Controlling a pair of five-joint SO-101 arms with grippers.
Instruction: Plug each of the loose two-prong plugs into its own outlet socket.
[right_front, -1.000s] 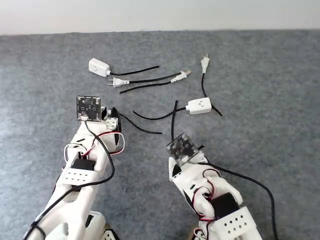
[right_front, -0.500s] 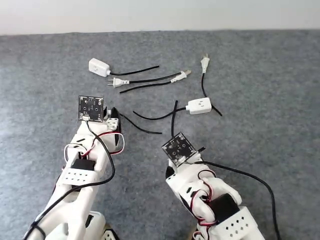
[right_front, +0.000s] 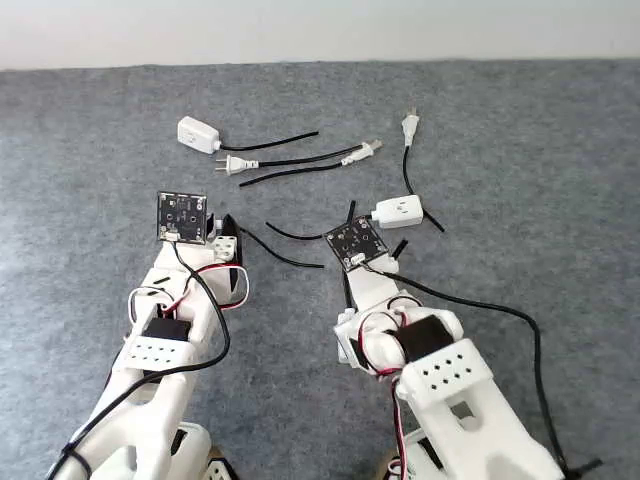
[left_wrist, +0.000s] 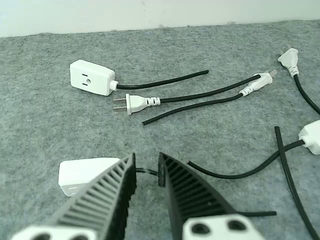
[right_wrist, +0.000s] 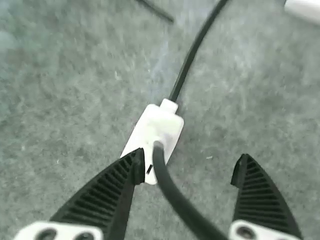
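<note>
The right arm (right_front: 405, 345) has stretched forward over the last second, and its wrist now sits close to the mid-counter socket (right_front: 398, 211). The left arm (right_front: 165, 330) hasn't budged. The right pincer (right_wrist: 192, 156) hangs spread wide over a white socket (right_wrist: 159, 131) lying flat on the grey counter (right_front: 540, 150). One fingertip is right at the socket's edge, and its black cord runs away from it. The left arm leans forward and low. The left pincer (left_wrist: 146, 156) is only narrowly parted, with the near socket (left_wrist: 80, 175) just beside it. Farther out lie the far socket (right_front: 198, 134), the neighbouring plug (right_front: 232, 165), the middle plug (right_front: 362, 152) and the back plug (right_front: 409, 125), all unplugged.
</note>
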